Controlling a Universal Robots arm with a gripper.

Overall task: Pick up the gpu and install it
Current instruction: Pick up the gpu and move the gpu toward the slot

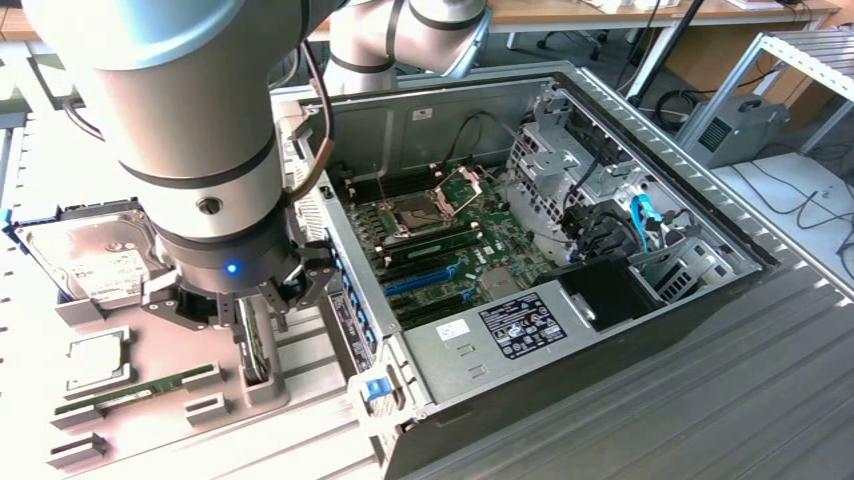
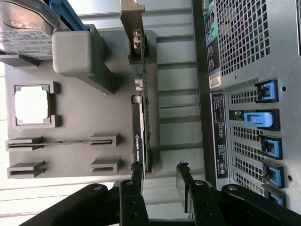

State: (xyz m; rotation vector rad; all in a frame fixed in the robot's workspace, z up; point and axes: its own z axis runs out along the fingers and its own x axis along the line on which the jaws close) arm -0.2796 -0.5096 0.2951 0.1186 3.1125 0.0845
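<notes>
The gpu [image 2: 143, 108] stands on edge in a slot of the grey holder plate [image 2: 80, 113], its metal bracket end pointing away from the gripper. In the exterior view the gpu [image 1: 254, 362] sits just below my gripper [image 1: 251, 312], left of the open computer case [image 1: 561, 330]. My gripper [image 2: 159, 175] is open, hovering over the card's near end. One fingertip [image 2: 136, 178] lines up with the card's edge and the other stands off to the case side. Nothing is held.
The holder plate also carries a silver hard drive [image 1: 94, 255], a square processor chip [image 1: 96, 360] and a slim green memory stick [image 1: 140, 388]. Inside the case lie the motherboard with blue expansion slots [image 1: 420, 282]. Blue latches [image 2: 265, 120] line the case's rear wall beside the card.
</notes>
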